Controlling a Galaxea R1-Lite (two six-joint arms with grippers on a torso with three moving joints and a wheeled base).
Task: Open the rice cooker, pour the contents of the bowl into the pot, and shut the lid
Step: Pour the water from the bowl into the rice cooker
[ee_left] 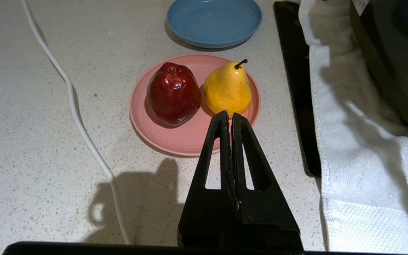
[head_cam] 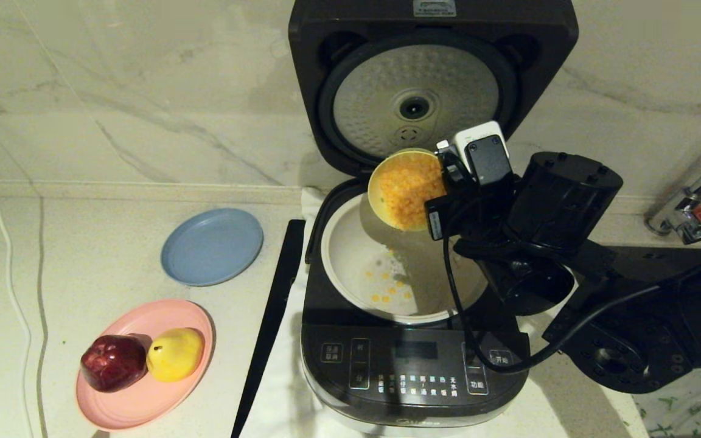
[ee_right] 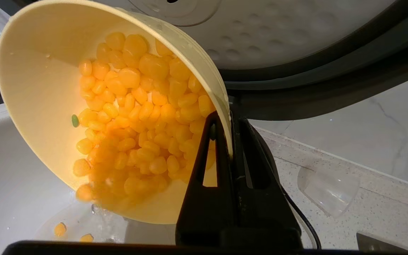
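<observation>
The dark rice cooker point(head_cam: 411, 365) stands open, its lid point(head_cam: 417, 100) upright with the dimpled silver plate facing me. My right gripper point(ee_right: 229, 118) is shut on the rim of the pale yellow bowl point(head_cam: 378, 182) point(ee_right: 37, 88), which hangs tipped steeply over the cream-white pot point(head_cam: 350, 267). Most of the yellow-orange kernels point(head_cam: 408, 188) point(ee_right: 136, 117) sit in the tilted bowl, sliding toward its low edge. Several kernels point(head_cam: 390, 289) lie on the pot's floor. My left gripper point(ee_left: 229, 114) is shut and empty, low over the counter near the pink plate.
A pink plate point(head_cam: 168, 389) holds a red apple point(head_cam: 113, 362) and a yellow pear point(head_cam: 175, 354). Behind it sits a blue plate point(head_cam: 212, 246). A black strip point(head_cam: 271, 316) and a white towel point(ee_left: 360, 148) lie beside the cooker. A tap point(head_cam: 691, 207) stands at right.
</observation>
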